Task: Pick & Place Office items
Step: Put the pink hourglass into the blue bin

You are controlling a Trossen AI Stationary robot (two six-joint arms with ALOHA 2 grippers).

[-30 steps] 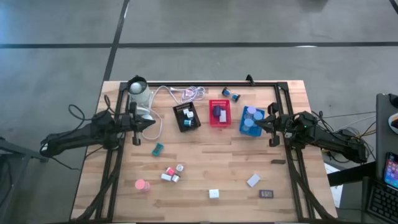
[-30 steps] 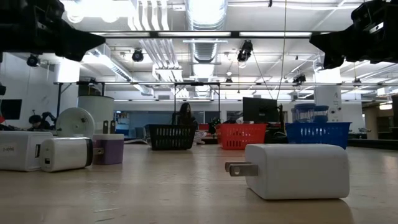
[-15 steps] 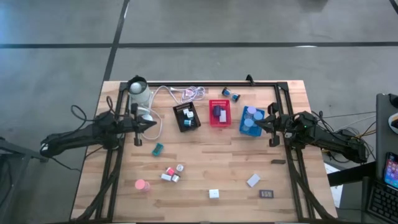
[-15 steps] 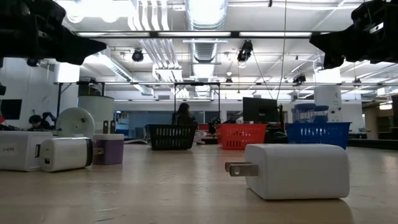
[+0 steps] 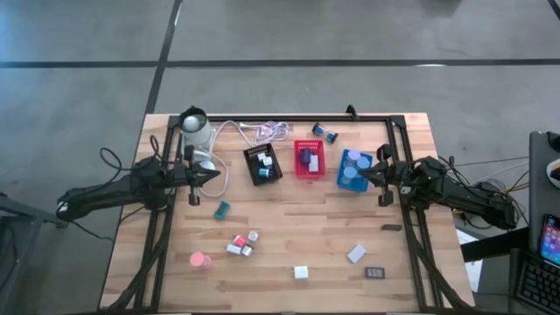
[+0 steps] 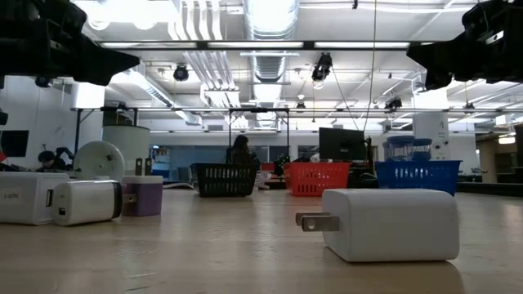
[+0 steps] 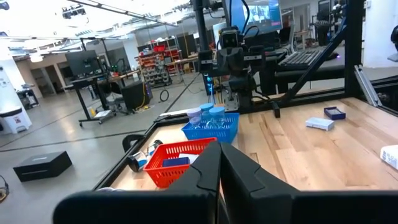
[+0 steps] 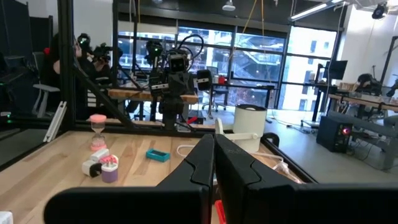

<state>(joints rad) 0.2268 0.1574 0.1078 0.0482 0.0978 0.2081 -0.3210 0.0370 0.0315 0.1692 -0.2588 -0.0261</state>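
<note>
- Your left gripper hovers at the left middle of the high view with its fingers pressed together and nothing between them.
- Your right gripper sits at the right middle of the high view, its tip just beside the blue tray; its fingers are closed too, and empty.
- Just below your left gripper in the high view lies a teal block on the desk.
- Toward the lower centre you see a small cluster of white and pink pieces, with a pink hourglass to its lower left.
- Along the bottom of the high view lie a white block, a second white block to its right, and a dark rectangle at the lower right.
- In the upper middle three trays stand in a row: the black tray holding small white and teal pieces, the red tray holding a dark piece, and the blue tray with blue and purple-ended hourglasses inside.
- Above the red and blue trays, a small blue hourglass lies near the desk's far rail.
- At the upper left you see a white cylinder and a white coiled cable running from it.
- In the low view a white plug block fills the right foreground; the cluster stands at the left.
</note>
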